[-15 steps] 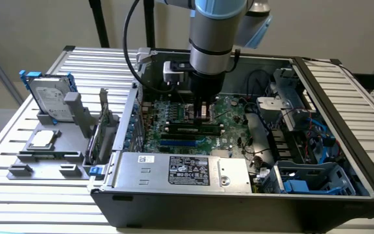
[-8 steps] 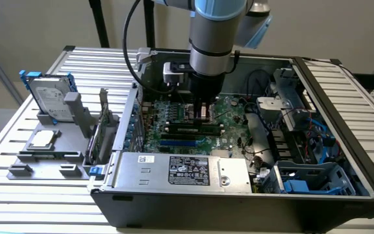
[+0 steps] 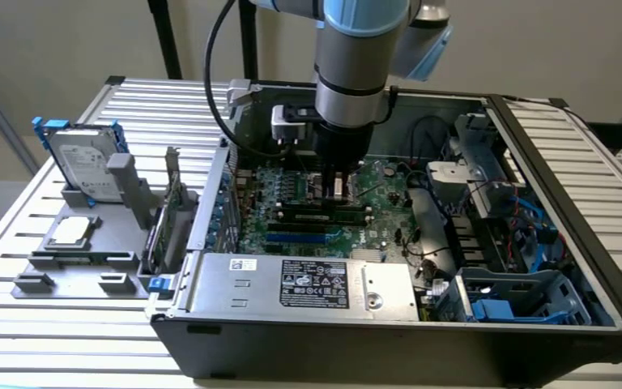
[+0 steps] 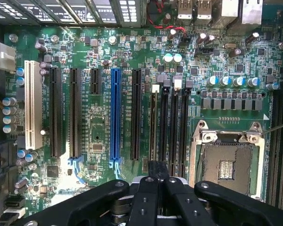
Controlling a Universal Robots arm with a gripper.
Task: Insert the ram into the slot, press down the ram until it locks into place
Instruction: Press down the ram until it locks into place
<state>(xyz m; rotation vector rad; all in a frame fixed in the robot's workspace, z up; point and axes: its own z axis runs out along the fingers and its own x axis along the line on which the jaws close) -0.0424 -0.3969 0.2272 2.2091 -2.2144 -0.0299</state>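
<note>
Claw (image 4: 156, 181) pinched closed, pressing down on the ram (image 4: 153, 123) in its slot (image 4: 153, 155); push straight, evenly, I'd say.

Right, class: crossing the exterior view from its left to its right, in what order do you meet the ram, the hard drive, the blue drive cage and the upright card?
hard drive → upright card → ram → blue drive cage
</note>
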